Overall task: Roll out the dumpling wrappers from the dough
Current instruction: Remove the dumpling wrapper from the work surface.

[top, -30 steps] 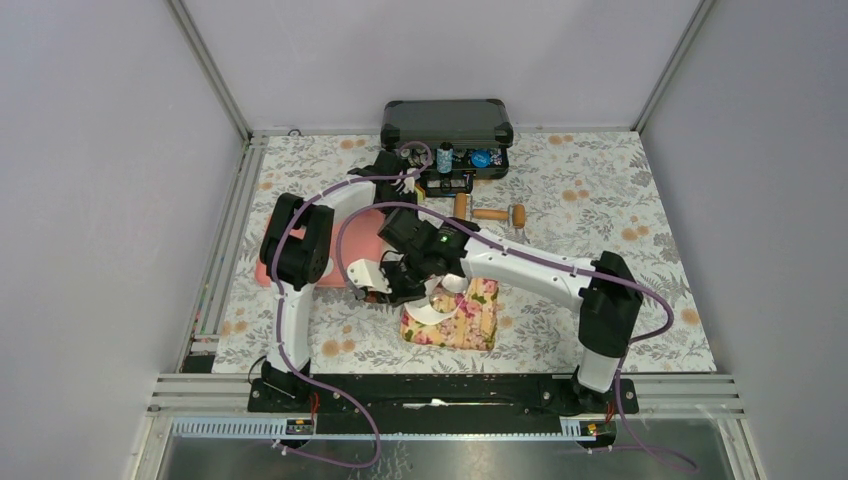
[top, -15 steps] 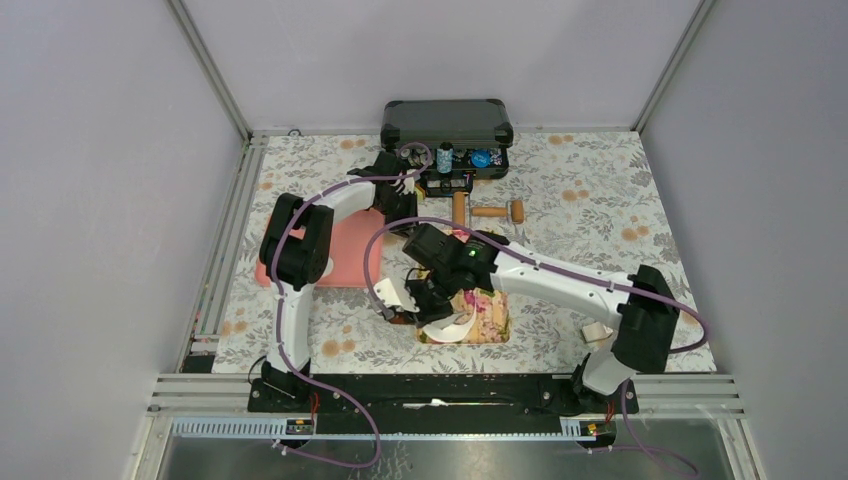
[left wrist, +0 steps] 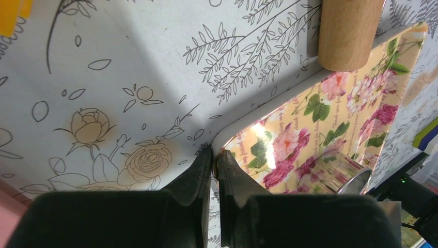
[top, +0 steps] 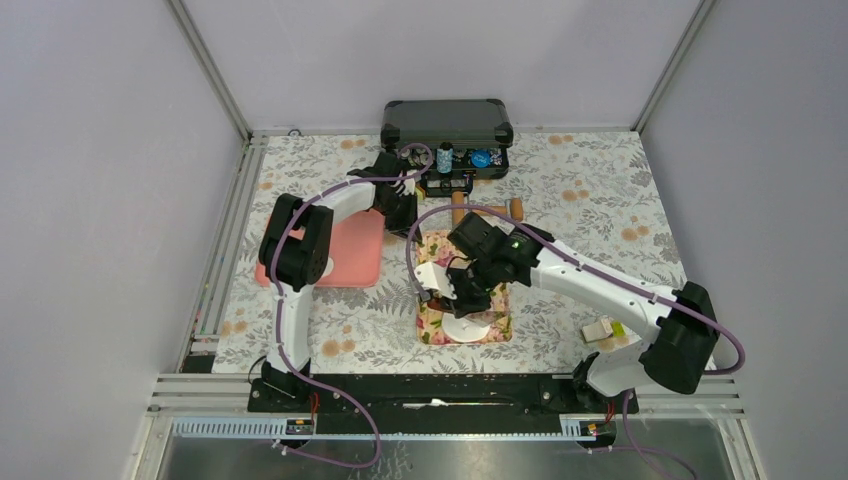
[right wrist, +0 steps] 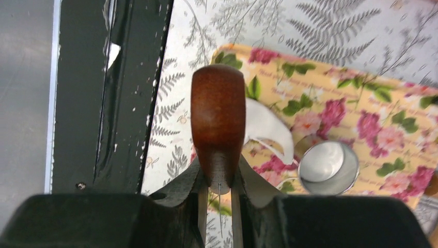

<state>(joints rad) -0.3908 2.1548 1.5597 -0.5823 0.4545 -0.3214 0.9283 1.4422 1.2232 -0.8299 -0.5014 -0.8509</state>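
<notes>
Moving just now: the thin flat white round dough wrapper [top: 472, 329] rides along on the yellow-and-pink flowered tray [top: 430, 322]. A moment ago that tray sat crooked and more to the left. Now it sits straight and a bit farther right.
What that means: I think the tray is now set up for rolling, but the rolling of this wrapper is not done yet.
Where the wrapper is: on the near end of the flowered tray, just beside the round silver tin [right wrist: 328, 168].
Which way it points: from above it is round, so it has no long side. From the right wrist only a curved white bit shows, its thin tip pointing at the silver tin. The rest hides behind the handle.
Dough lumps: I cannot find any.
Handle: a dark brown wooden tool handle with a round end is above the wrapper. I cannot tell if it touches. Its long side runs side to side across the tray, with the round end toward the robot's left.
Jaws of the right gripper [right wrist: 219, 178]: narrow, squeezing the wooden handle. This arm has swung to the right.
Jaws of the left gripper [left wrist: 213, 157]: nearly together at the tray's far left corner. I cannot tell if they pinch the rim.
Farther out: a light wooden rolling pin [left wrist: 350, 32] lies past the tray's far end. The flat pink tray [top: 352, 250] is to the left. A small white-and-green block [top: 600, 329] is to the right.
</notes>
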